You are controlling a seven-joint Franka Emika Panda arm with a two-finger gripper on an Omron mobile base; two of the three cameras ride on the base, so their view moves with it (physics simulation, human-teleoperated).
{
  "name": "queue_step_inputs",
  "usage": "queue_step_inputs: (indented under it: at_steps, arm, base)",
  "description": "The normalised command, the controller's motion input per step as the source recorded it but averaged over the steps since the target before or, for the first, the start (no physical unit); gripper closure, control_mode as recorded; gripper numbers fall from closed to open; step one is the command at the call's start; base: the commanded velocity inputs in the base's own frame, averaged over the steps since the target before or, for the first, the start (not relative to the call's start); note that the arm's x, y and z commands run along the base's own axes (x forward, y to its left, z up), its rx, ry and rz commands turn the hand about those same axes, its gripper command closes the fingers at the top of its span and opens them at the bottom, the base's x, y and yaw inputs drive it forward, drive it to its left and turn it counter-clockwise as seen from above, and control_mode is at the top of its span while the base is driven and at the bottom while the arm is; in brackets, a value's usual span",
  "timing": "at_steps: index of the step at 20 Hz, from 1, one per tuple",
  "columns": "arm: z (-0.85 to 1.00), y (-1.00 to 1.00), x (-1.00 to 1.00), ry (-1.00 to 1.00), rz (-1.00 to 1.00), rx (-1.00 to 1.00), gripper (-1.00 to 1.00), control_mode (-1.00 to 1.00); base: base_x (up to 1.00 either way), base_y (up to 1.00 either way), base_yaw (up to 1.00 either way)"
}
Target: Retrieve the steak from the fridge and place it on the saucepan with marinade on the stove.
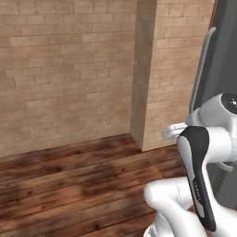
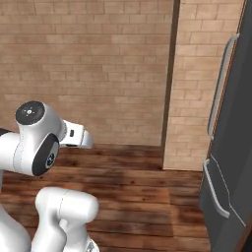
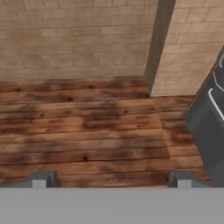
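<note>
Right base view showed the fridge point(image 2: 231, 147) at the right edge of the room, its door shut, the long pale handle point(image 2: 220, 83) running up the upper door and a second handle on the drawer below. A brick wall point(image 2: 88, 64) and a brick pillar stood beyond a wooden floor point(image 2: 138, 192). The steak was nowhere to be seen; I judged it still sat behind that closed door. Neither saucepan nor stove was visible from where the robot stood.

From the hand view, the gripper point(image 3: 111, 179) hung over bare floorboards with its finger tips point(image 3: 41, 178) spread wide apart, holding nothing, the fridge's grey corner off to its right.

The step in hand looked to be getting to the fridge and opening it. To do that well, I reckoned the arm should swing right, square the hand to the vertical handle, straddle it with the spread fingers and pull along the door's arc rather than straight back.
</note>
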Motion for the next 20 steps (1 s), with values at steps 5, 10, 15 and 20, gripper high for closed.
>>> queue_step_inputs:
  at_steps: [5,10,15,20]
  arm:
    - [0.00,0.00,0.00,0.00,0.00,0.00,-1.00,1.00]
    - [0.00,0.00,0.00,0.00,0.00,0.00,-1.00,1.00]
    - [0.00,0.00,0.00,0.00,0.00,0.00,-1.00,1.00]
    - [0.00,0.00,0.00,0.00,0.00,0.00,-1.00,1.00]
  base:
    - [1.00,-0.12,-0.17]
    - [1.00,-0.02,-0.29]
    - [1.00,-0.01,-0.38]
    - [0.91,0.00,-0.47]
